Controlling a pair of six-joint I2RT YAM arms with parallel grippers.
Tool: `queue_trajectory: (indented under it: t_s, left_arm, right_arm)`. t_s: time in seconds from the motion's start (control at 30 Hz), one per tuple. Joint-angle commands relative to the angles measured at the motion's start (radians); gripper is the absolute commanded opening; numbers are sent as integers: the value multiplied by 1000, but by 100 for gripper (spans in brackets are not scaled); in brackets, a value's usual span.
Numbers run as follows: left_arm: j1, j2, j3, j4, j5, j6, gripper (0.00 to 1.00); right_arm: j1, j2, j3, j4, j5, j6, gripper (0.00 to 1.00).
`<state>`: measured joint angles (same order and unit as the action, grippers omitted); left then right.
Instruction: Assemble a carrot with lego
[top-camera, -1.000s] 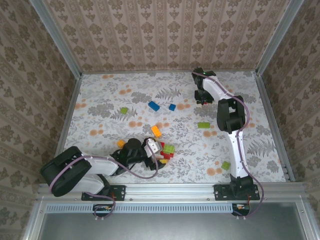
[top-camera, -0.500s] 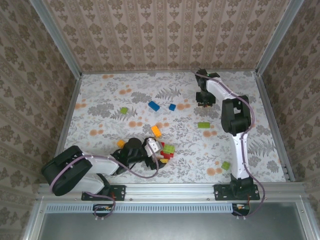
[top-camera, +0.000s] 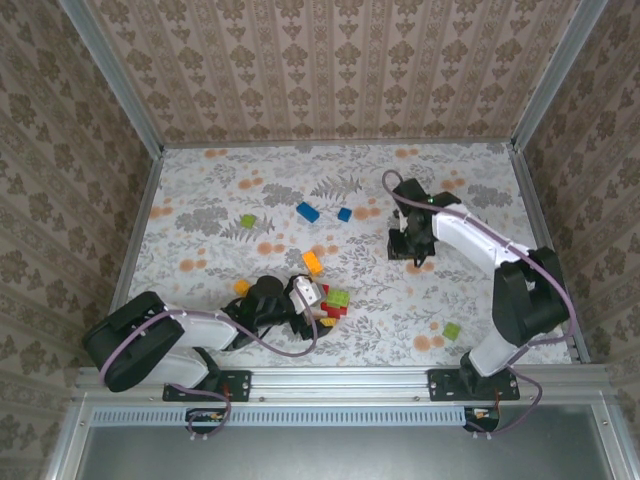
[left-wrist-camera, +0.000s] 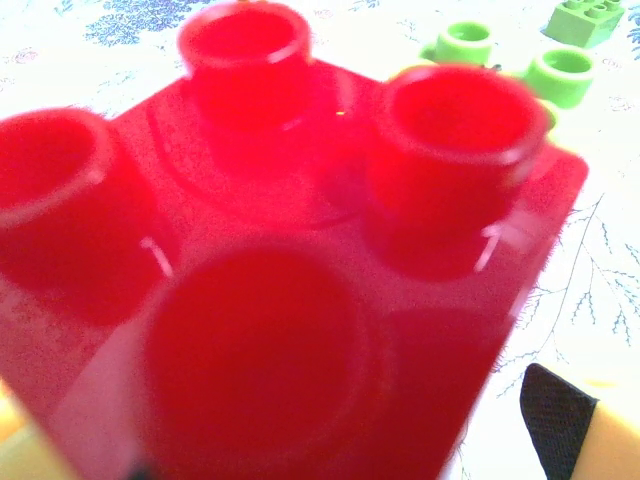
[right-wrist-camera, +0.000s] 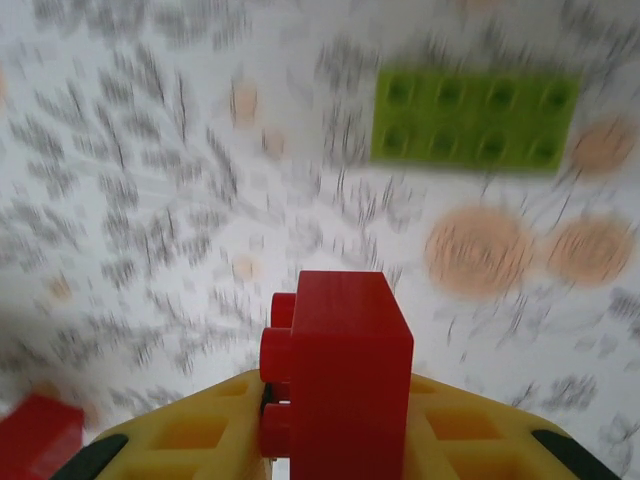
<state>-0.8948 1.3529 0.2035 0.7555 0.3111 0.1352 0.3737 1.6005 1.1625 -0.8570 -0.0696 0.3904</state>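
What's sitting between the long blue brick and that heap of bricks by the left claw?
One orange brick, roughly midway between the long blue brick and the heap. The top view shows it.

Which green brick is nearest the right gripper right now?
The long eight-stud green brick, lying flat just ahead of the right gripper; the other green bricks are squarer and lie farther off.

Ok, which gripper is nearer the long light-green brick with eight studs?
Right. The right gripper, shut on a red brick, hangs right by the long light-green brick, which lies just ahead of its jaws. The left gripper sits well away at the brick pile.
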Motion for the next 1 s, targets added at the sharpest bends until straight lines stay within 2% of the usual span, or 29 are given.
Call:
queue_trajectory:
  t_s: [0.0,0.3,0.5,0.7,0.97]
  left_arm:
    - [4,-8,24,-1,26,9,99]
    - [5,-9,25,-5,31,8,99]
    - [4,-3,28,-7,32,7,99]
    - [4,0,30,-7,29,8,99]
    - [4,2,30,-8,31,9,99]
  right_arm:
    - [52,-82,-73,-15,29,68,31]
    - [152,-53,-156,-7,90,119,31]
    - [171,-12,-185,35,87,136,32]
    - [180,10,-183,39,95,136,40]
    - [186,5,-171,19,126,139,44]
